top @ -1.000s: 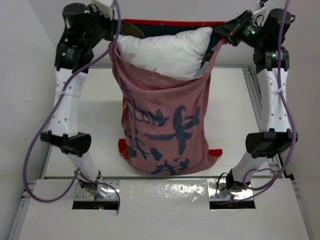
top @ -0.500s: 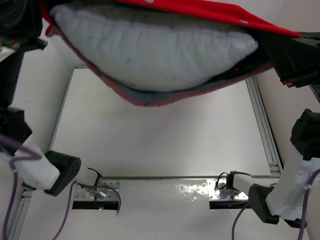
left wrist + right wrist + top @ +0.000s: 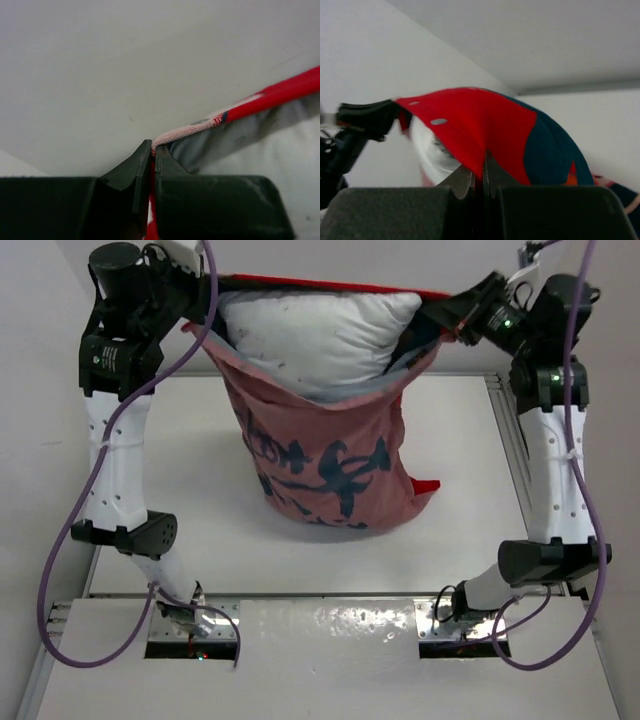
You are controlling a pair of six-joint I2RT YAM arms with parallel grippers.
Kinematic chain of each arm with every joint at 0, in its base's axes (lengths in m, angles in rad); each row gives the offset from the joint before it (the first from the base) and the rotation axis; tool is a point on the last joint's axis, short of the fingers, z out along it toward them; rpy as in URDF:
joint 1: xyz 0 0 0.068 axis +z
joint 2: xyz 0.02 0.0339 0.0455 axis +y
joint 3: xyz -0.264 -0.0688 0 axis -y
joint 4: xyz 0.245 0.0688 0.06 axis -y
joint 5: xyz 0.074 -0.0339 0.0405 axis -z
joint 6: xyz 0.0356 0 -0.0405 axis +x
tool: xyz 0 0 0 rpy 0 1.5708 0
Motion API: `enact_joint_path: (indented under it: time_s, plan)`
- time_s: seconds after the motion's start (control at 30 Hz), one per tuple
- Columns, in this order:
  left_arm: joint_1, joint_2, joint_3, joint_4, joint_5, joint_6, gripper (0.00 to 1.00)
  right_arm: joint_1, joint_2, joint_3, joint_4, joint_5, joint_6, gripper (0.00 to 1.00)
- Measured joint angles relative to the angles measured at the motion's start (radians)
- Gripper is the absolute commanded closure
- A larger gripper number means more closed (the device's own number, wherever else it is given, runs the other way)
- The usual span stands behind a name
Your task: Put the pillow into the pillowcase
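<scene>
Near the top of the overhead view, the left gripper (image 3: 152, 152) and the right gripper (image 3: 482, 172) each pinch one upper corner of the pillowcase (image 3: 325, 475), whose open mouth shows the pillow (image 3: 320, 335).

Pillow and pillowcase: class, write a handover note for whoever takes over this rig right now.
Left gripper: shut on the pillowcase mouth edge.
Right gripper: shut on the opposite edge.
Pillowcase held mouth up between them, lower end seemingly on the table. The pillow sits inside, its top poking out.
Done: pillow mostly in.
Left: settle the top inside, lower, release.
</scene>
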Motion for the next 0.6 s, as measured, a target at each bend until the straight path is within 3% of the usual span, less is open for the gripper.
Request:
enact_joint_path:
  time_s: [0.1, 0.2, 0.33, 0.43, 0.6]
  plan:
    - [-0.007, 0.032, 0.082, 0.023, -0.027, 0.024, 1.0, 0.0, 0.01, 0.207, -0.013, 0.006, -0.005, 1.0]
    - [-0.027, 0.016, 0.22, 0.081, -0.025, 0.047, 1.0, -0.017, -0.051, 0.298, 0.048, -0.019, 0.022, 1.0]
    - [-0.045, -0.043, 0.362, 0.168, 0.027, 0.085, 1.0, -0.045, -0.172, 0.274, 0.211, -0.049, 0.07, 1.0]
    - [-0.045, -0.099, 0.373, 0.207, 0.054, 0.113, 1.0, -0.048, -0.229, 0.224, 0.313, -0.084, 0.096, 1.0]
    - [-0.044, -0.114, 0.324, 0.217, 0.043, 0.144, 1.0, -0.049, -0.146, 0.227, 0.432, -0.149, 0.184, 1.0]
